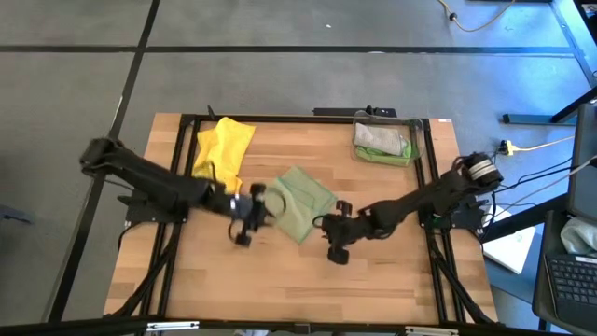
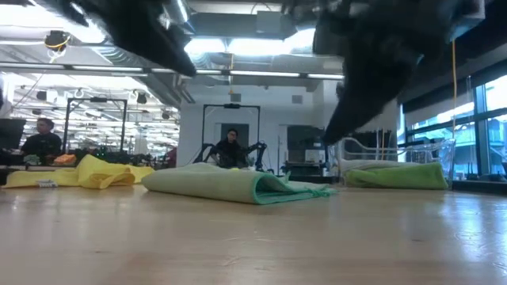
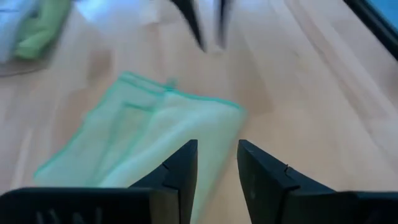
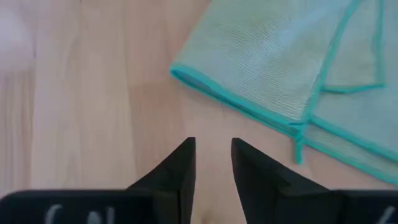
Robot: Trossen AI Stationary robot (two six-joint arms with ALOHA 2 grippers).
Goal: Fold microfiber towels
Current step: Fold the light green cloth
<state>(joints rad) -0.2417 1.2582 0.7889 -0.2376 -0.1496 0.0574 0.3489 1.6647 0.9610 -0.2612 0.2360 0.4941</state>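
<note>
Both my grippers — left (image 3: 217, 163), right (image 4: 211, 163) — empty, fingers slightly apart, flanking the folded green towel (image 1: 300, 203) to square it up.

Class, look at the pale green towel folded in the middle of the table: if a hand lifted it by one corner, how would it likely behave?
The pale green towel would probably droop and unfold: it lies in soft, loose layers, not a stiff slab. It is likely light, being thin cloth lying almost flat. Pushed, it would probably bunch rather than slide whole, much as the yellow towel lies rumpled.
</note>
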